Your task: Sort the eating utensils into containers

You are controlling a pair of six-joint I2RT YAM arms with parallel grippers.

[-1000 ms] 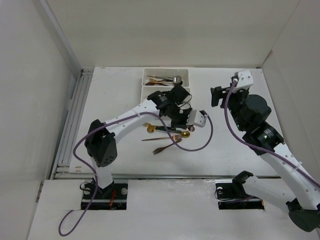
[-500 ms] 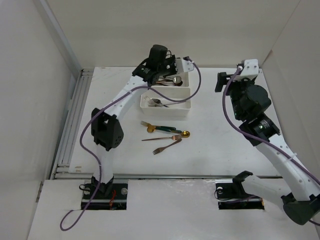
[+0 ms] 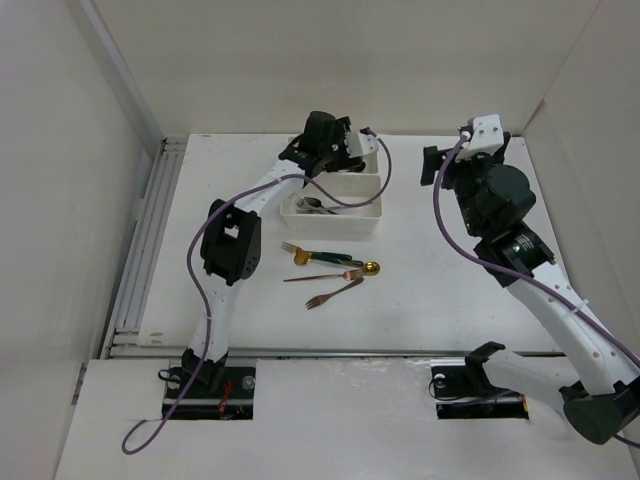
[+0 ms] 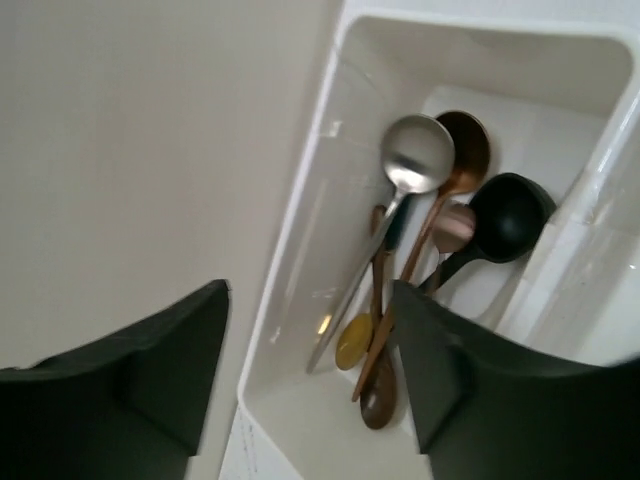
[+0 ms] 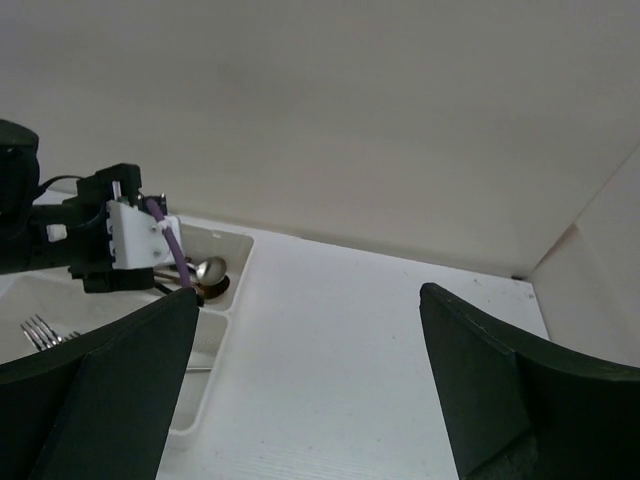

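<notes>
My left gripper (image 3: 335,150) hangs over the far container (image 3: 377,147), jaws open and empty (image 4: 310,325). Inside that white tray (image 4: 300,200) lie several spoons: a silver one (image 4: 420,155), a copper one (image 4: 468,148), a black one (image 4: 510,215), a small gold one (image 4: 355,342) and a brown one (image 4: 378,398). The near container (image 3: 372,214) holds silver forks (image 3: 308,205). Loose utensils lie on the table in front: a gold fork (image 3: 298,254), a green-handled gold spoon (image 3: 352,266) and a copper fork (image 3: 335,293). My right gripper (image 3: 440,168) is raised at the far right, open (image 5: 310,295), holding nothing.
White walls close in the back and both sides of the table (image 3: 440,290). A metal rail (image 3: 145,250) runs along the left edge. The left arm's purple cable (image 3: 375,195) loops over the near tray. In the right wrist view, both trays (image 5: 235,262) sit to the left.
My left gripper moved from the loose utensils up to the far tray and its jaws went from shut to open. The right gripper shifted slightly and widened.
</notes>
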